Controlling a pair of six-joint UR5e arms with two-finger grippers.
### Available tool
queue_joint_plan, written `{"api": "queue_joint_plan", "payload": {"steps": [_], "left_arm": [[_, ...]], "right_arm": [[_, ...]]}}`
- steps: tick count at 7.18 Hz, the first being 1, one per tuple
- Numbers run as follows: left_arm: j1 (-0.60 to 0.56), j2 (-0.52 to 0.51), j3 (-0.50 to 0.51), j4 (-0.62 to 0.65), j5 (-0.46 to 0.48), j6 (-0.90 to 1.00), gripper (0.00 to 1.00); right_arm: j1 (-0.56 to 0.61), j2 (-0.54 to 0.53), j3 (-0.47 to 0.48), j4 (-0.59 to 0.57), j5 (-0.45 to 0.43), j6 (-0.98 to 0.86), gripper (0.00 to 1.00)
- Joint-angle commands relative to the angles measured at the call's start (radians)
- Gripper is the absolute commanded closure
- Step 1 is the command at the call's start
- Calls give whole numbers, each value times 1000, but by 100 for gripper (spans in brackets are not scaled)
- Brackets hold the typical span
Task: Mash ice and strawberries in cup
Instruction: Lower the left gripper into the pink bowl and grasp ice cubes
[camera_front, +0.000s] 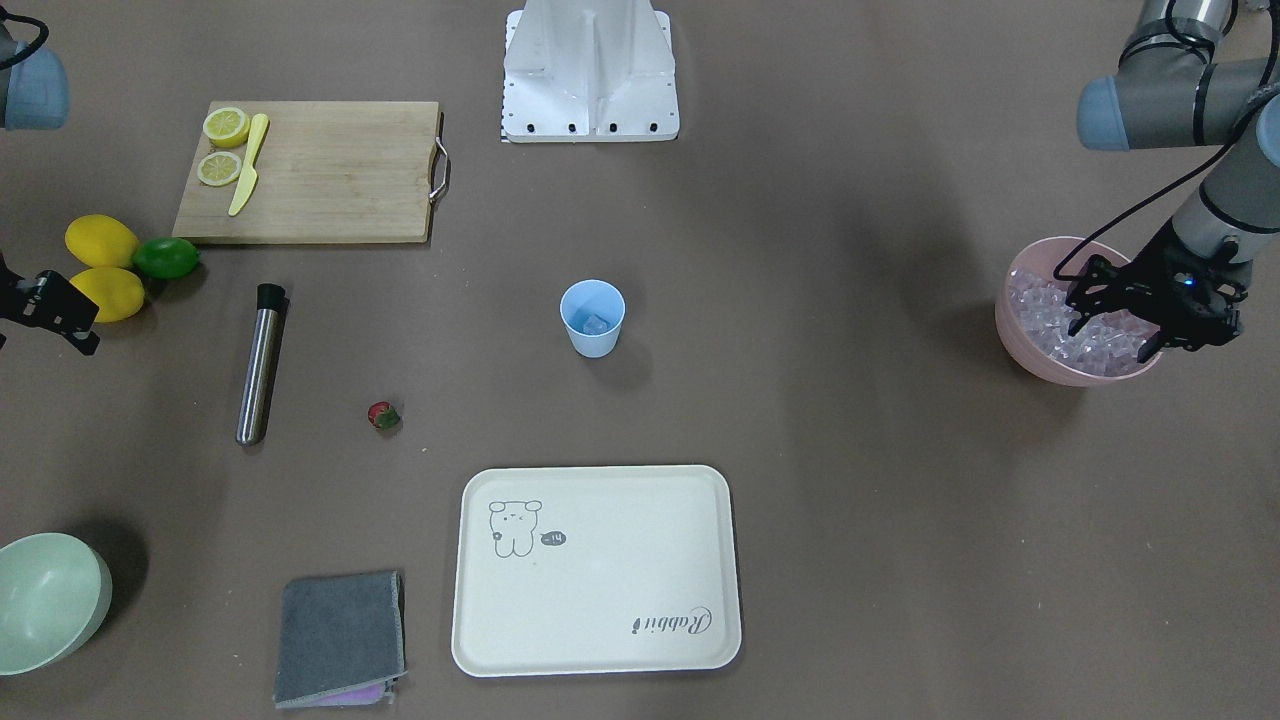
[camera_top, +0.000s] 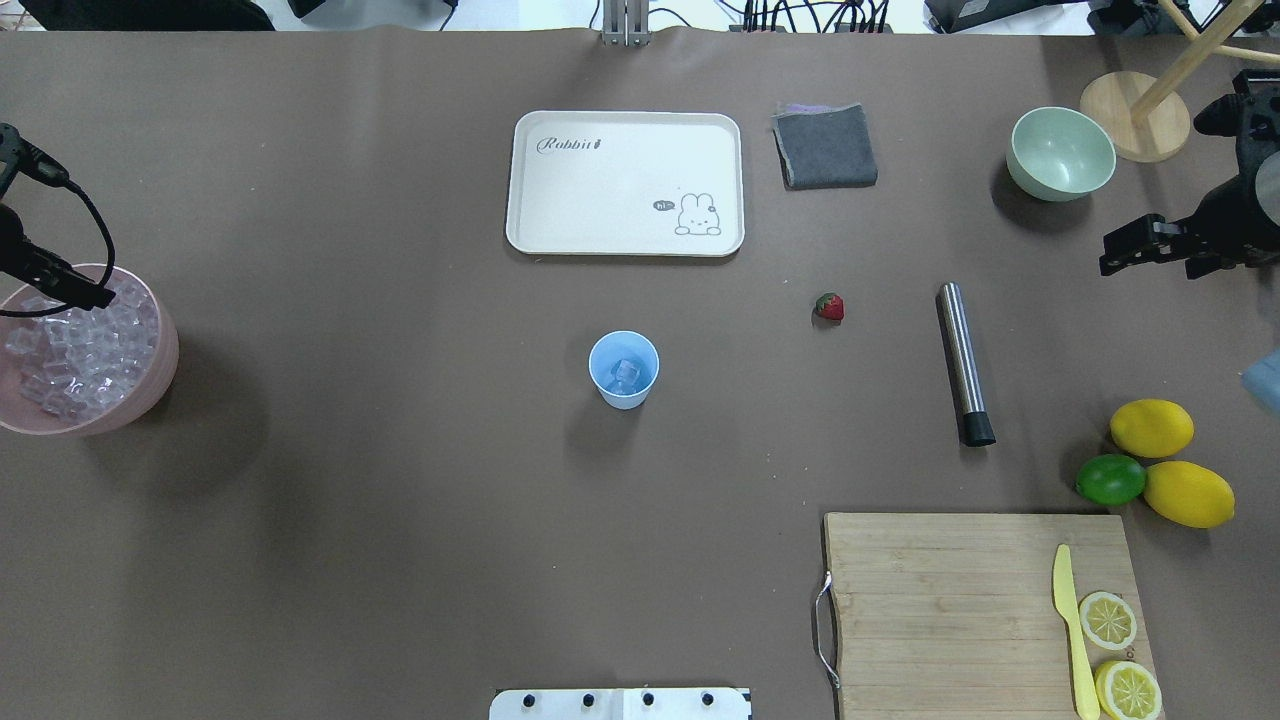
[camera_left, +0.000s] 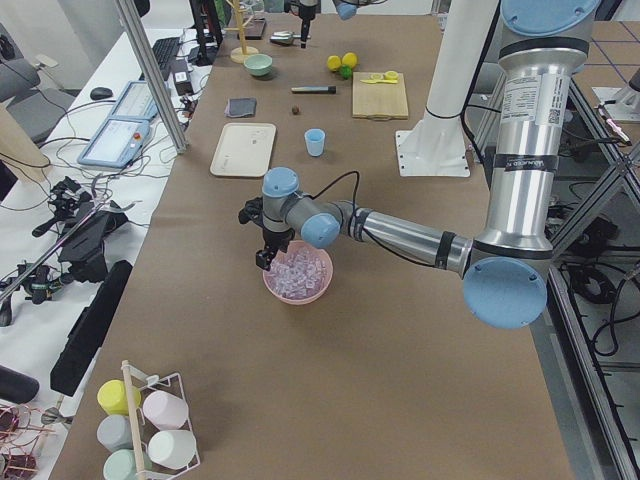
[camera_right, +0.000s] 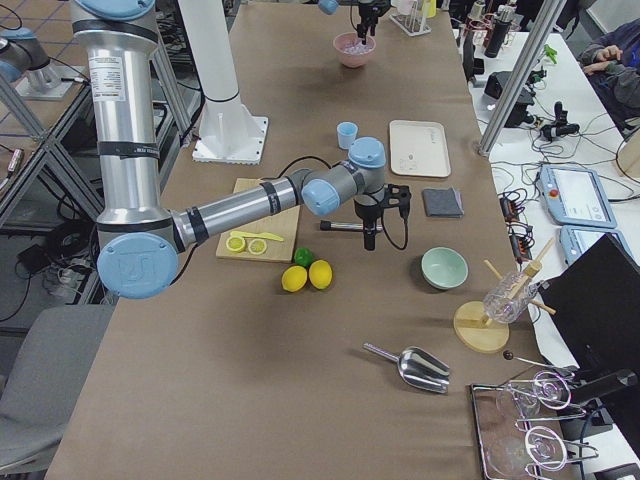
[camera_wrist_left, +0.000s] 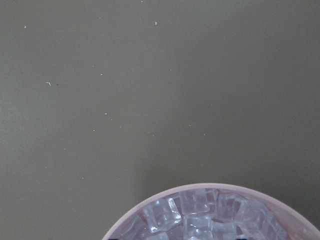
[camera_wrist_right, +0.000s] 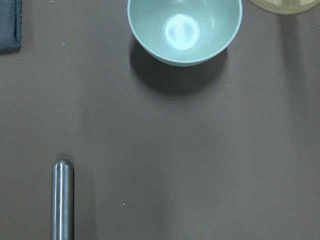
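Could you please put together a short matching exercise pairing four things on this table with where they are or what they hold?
Things:
1. strawberry
2. cup
3. yellow knife
4. left gripper

Places or states:
a. lying on the cutting board
b. over the pink bowl
c. lying on the bare table
d. holds ice cubes

Pairs: 1-c, 2-d, 3-a, 4-b
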Motion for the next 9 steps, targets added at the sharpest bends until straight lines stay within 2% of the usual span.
{"api": "queue_joint_plan", "payload": {"steps": [1, 4, 9], "left_arm": [[14, 1, 2, -4, 0, -23, 18], [60, 1, 10, -7, 0, -66, 17], [66, 41, 19, -70, 0, -93, 18]], "right_arm": [[-2, 2, -1, -1, -8, 0, 0], [-8, 2, -3, -1, -15, 0, 0], [-11, 0, 0, -1, -16, 0, 0]]}}
